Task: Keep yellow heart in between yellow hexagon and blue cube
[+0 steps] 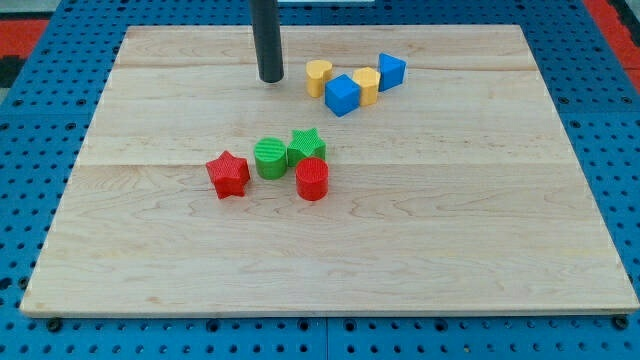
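Open board [450, 240] beyond both clusters

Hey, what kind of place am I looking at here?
Probably a robotics lab bench for block-pushing trials: a wooden board lies on a blue perforated base, small coloured blocks such as the yellow heart sit on it, and my tip rests just left of that heart.

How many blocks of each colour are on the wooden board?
Yellow: 2, the yellow heart and the yellow hexagon.
Blue: 2, the blue cube and the other blue block.
Green: 2, the green cylinder and the green star.
Red: 2, the red star and the red cylinder.
Total: 8.
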